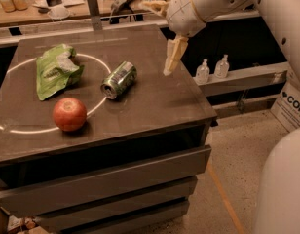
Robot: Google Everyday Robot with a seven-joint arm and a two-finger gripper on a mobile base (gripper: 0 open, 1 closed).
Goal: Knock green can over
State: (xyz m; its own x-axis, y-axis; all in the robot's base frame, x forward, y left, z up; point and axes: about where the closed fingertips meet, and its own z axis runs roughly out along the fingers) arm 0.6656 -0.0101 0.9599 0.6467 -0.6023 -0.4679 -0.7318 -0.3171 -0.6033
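Note:
The green can (119, 80) lies on its side near the middle of the dark table (155, 106), its silver top rim facing front left. My gripper (169, 66) hangs above the table's right part, to the right of the can and apart from it, fingers pointing down and spread open with nothing between them.
A light green snack bag (56, 70) lies at the left. A red apple (69, 114) sits at the front left. A white circle line is marked on the table. Two small bottles (212, 69) stand on a shelf to the right. A cluttered bench runs behind.

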